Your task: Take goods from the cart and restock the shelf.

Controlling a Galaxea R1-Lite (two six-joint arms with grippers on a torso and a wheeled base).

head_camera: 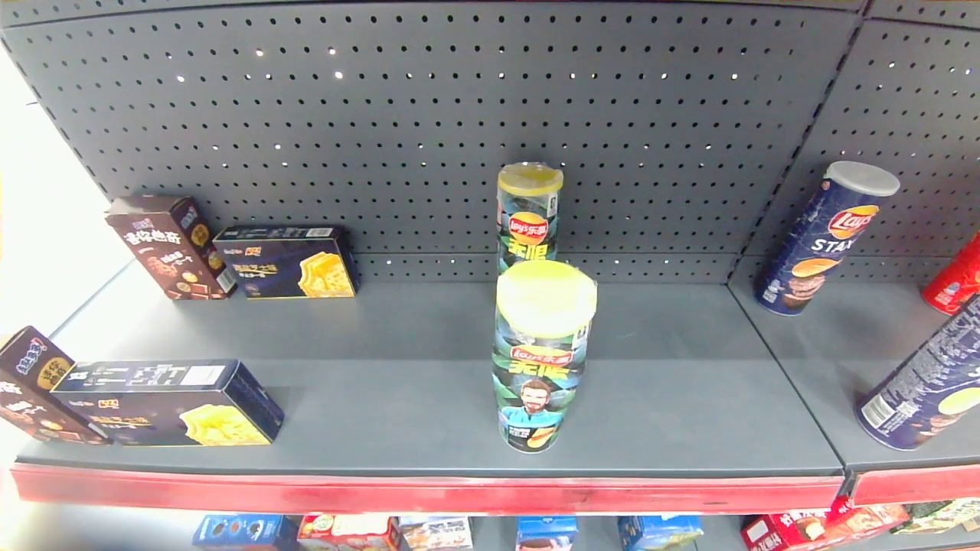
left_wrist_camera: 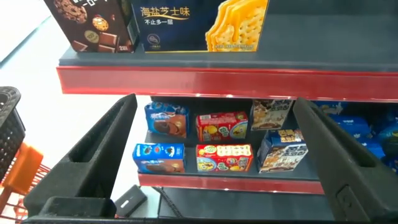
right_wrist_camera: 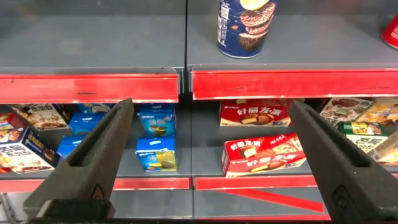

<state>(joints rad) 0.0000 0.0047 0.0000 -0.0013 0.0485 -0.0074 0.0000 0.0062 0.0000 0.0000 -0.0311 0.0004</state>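
Two chip cans with yellow lids stand upright in the middle of the grey shelf (head_camera: pixel 383 383), one near the front (head_camera: pixel 542 360) and one behind it (head_camera: pixel 528 214) against the pegboard. My left gripper (left_wrist_camera: pixel 214 109) is open and holds nothing, below the shelf's red front edge (left_wrist_camera: pixel 224 81) and facing the lower shelves of small boxes. My right gripper (right_wrist_camera: pixel 211 107) is also open with nothing in it, facing the red edges of two shelf sections. A black basket of the cart (left_wrist_camera: pixel 7 124) shows beside the left gripper.
Dark cracker boxes (head_camera: pixel 172 403) (head_camera: pixel 289 261) and brown chocolate boxes (head_camera: pixel 31 386) (head_camera: pixel 170 245) sit on the shelf's left. On the right section stand a blue can (head_camera: pixel 823 237), a second blue can (head_camera: pixel 922 386) and a red can (head_camera: pixel 953 279). Free room lies either side of the yellow-lidded cans.
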